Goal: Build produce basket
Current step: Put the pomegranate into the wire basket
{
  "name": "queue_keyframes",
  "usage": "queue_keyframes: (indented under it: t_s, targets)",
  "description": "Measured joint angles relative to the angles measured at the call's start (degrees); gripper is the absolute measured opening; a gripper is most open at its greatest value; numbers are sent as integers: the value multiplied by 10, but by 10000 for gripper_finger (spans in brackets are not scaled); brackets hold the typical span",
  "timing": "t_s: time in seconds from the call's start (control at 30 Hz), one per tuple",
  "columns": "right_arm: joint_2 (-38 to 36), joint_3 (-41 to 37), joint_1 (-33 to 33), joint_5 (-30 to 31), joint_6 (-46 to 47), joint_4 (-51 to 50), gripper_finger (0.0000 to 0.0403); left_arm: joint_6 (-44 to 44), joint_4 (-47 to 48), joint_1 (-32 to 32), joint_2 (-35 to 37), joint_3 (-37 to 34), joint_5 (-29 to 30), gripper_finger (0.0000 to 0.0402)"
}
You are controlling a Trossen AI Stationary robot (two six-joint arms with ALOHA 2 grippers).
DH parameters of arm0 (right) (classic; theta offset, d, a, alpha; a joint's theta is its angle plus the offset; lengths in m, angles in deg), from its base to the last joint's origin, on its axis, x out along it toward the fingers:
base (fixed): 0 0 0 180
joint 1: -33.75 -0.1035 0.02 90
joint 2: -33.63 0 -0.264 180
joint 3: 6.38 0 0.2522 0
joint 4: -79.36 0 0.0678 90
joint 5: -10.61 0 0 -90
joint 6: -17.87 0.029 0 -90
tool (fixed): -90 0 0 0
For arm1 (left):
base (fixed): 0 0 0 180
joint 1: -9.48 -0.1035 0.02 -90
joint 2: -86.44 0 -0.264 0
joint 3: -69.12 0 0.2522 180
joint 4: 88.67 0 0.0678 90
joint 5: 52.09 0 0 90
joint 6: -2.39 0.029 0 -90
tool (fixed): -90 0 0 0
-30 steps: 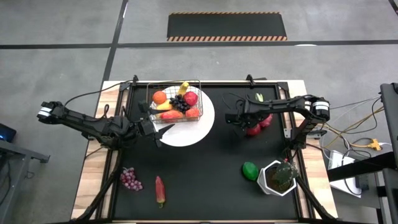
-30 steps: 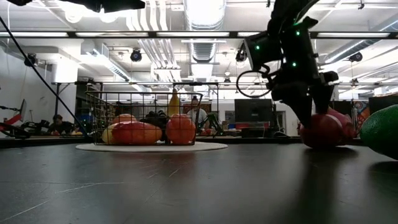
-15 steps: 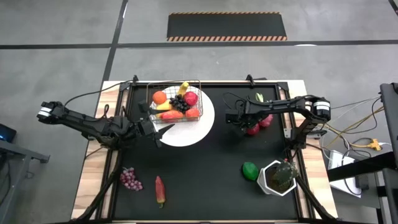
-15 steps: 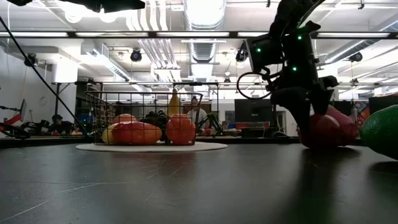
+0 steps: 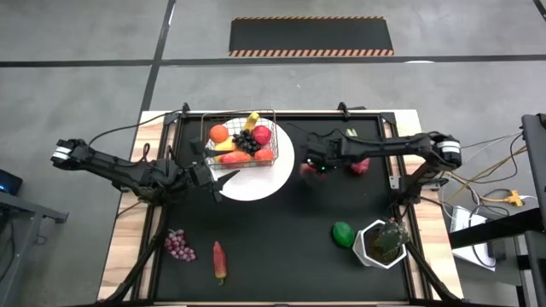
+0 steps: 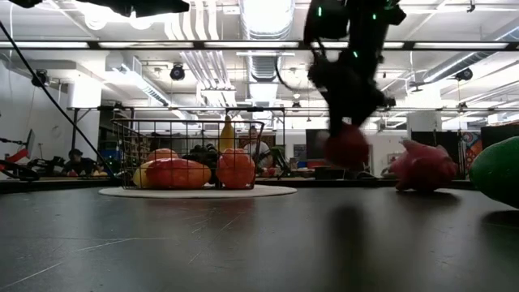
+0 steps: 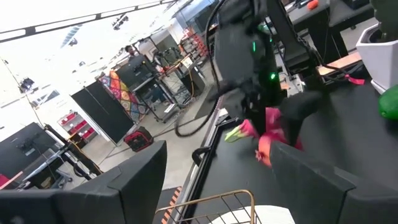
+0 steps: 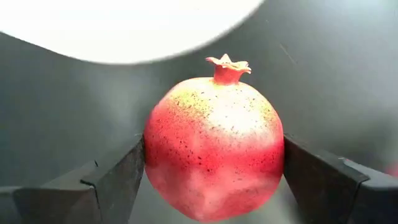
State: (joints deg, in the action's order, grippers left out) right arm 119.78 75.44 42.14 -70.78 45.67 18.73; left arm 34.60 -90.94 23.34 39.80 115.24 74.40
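Note:
The wire basket (image 5: pixel 241 141) stands on a round white plate (image 5: pixel 269 183) and holds a banana, an orange, apples, a mango and dark grapes. It also shows in the low view (image 6: pixel 195 154). My right gripper (image 5: pixel 309 167) is just right of the plate, shut on a red speckled fruit with a small crown (image 8: pixel 214 140). A pink dragon fruit (image 5: pixel 359 165) lies on the mat to the right of it. My left gripper (image 5: pixel 220 181) waits open at the plate's near-left rim. My right gripper pinches the red fruit between its two fingers (image 8: pixel 118 180), one on each side at its widest part (image 8: pixel 155 155). The fingers come from above, pointing down. The fruit hangs below them (image 6: pixel 347 146), lifted clear of the mat, its crown pointing away from the wrist.
A green lime (image 5: pixel 343 233) and a white plant pot (image 5: pixel 381 243) sit at the near right. Purple grapes (image 5: pixel 178 246) and a red chilli (image 5: pixel 219 260) lie at the near left. The mat's middle (image 5: pixel 281 239) is bare.
My right gripper has risen and moved toward the table's left, toward the plate, carrying the red fruit. The fruit, which lay on the mat beside the dragon fruit, is now lifted clear. The dragon fruit has stayed where it was.

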Motion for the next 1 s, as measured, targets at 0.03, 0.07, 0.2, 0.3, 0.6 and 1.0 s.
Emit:
queue_keyframes:
  t_s: [0.03, 0.07, 0.2, 0.3, 0.6, 1.0]
  targets:
    - [-10, -9, -8, -12, -22, 53, 330, 0, 0, 0, -1, 0, 0, 266]
    - [-19, -21, -17, -24, -51, 112, 330, -1, 1, 0, -1, 0, 0, 266]
    - [-44, -106, -67, -59, -191, 424, 330, -3, -13, 0, -12, 0, -15, 266]
    - [-33, -188, -96, -59, -290, 715, 330, -4, -40, 0, -27, 0, -60, 266]
    - [77, -266, -106, -55, -414, 1133, 330, -60, -183, 0, -126, 0, -187, 266]
    - [99, -251, -106, -6, -452, 1108, 330, -249, -242, -57, -261, 24, -179, 251]
